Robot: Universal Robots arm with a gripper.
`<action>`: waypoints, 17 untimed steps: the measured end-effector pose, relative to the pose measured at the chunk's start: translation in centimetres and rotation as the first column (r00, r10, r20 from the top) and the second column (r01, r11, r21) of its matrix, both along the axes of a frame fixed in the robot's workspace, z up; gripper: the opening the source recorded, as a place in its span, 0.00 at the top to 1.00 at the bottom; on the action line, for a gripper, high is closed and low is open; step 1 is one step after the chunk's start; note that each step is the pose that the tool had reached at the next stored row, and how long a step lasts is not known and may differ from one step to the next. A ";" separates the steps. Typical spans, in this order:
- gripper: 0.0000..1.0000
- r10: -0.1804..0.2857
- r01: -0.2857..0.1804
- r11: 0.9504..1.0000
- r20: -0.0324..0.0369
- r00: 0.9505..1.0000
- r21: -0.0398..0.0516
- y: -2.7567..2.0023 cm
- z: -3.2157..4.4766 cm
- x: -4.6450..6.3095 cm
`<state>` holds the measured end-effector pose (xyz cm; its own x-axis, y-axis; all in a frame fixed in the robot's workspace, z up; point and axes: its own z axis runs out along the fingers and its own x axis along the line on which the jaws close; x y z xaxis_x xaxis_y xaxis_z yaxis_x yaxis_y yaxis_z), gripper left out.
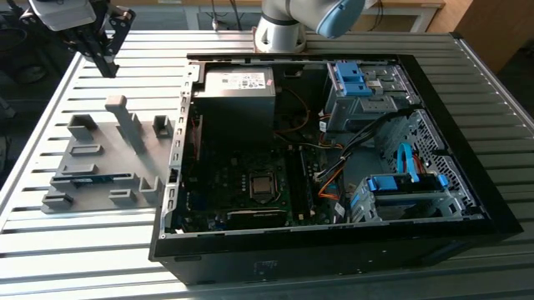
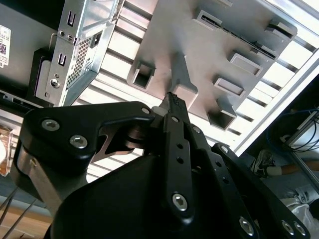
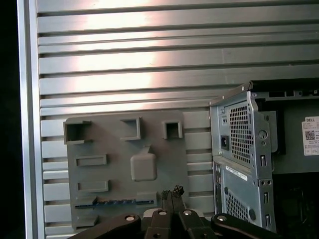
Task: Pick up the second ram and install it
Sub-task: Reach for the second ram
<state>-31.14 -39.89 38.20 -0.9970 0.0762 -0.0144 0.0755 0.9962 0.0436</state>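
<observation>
surface: slatted metal table (image 1: 84,250) | on it: grey holder plate (image 1: 109,159), open PC case (image 1: 334,259)

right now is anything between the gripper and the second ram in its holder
Nothing visible covers the second ram; it lies exposed in a slot of the grey holder. The gripper hangs above the holder, not touching it. The holder's tall post rises near the line between them, so a low approach could meet it.
</observation>
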 end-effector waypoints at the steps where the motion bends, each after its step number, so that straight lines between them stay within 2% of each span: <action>1: 0.89 0.000 0.000 1.000 0.000 1.000 0.000 0.00 0.00 0.0; 17: 0.89 0.000 0.000 1.000 0.000 1.000 0.000 0.00 -0.05 -0.7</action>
